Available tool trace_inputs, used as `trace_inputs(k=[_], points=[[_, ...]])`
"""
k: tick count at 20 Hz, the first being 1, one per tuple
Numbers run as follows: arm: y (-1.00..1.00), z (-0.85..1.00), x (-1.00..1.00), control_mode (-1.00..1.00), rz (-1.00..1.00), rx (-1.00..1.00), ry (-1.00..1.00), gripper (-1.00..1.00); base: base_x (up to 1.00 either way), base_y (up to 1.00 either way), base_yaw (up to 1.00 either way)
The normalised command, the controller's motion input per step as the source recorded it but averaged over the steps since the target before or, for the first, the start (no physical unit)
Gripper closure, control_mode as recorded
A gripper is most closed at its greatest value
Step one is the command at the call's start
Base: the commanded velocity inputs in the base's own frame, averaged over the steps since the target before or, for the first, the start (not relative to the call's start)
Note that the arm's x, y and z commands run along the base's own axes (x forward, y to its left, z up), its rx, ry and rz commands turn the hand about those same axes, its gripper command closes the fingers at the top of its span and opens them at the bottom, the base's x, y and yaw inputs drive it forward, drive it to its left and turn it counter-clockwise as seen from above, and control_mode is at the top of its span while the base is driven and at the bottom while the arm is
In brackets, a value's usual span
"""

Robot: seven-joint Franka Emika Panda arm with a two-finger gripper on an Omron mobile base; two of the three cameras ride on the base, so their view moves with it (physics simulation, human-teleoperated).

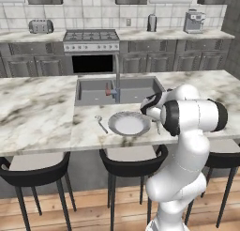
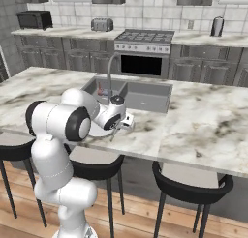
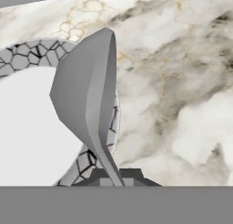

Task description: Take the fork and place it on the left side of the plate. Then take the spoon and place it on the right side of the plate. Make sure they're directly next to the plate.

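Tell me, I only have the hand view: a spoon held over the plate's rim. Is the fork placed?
Observer: Yes. In the left base view the fork lies on the counter close beside the plate, on its left.
Operator: Which side of the plate is the gripper on?
Observer: The right side. The gripper hangs low over the counter there, shut on the spoon.

A marble-topped kitchen island (image 1: 37, 112) with a grey sink (image 1: 96, 91) set into it carries a round pale plate (image 1: 129, 124) near its front edge. A slim silvery utensil (image 1: 100, 123) lies on the marble just beside the plate, on the side away from the arm.
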Motion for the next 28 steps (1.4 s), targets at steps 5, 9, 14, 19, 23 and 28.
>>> trace_inputs(k=[5, 9, 14, 19, 23, 28], points=[[-0.07, -0.12, 0.24, -1.0, 0.0, 0.04, 0.0, 1.0, 0.0, 0.0, 0.0], [-0.06, -0.1, 0.26, -1.0, 0.0, 0.03, 0.0, 1.0, 0.0, 0.0, 0.0], [-0.01, -0.14, 0.25, -1.0, 0.0, 0.01, 0.0, 1.0, 0.0, 0.0, 0.0], [0.0, -0.13, 0.19, -1.0, 0.0, 0.0, 0.0, -1.0, 0.0, 0.0, 0.0], [0.0, -0.03, 0.12, -1.0, 0.0, 0.0, 0.0, -1.0, 0.0, 0.0, 0.0], [-0.08, 0.0, 0.06, -1.0, 0.0, 0.04, 0.0, -1.0, 0.0, 0.0, 0.0]])
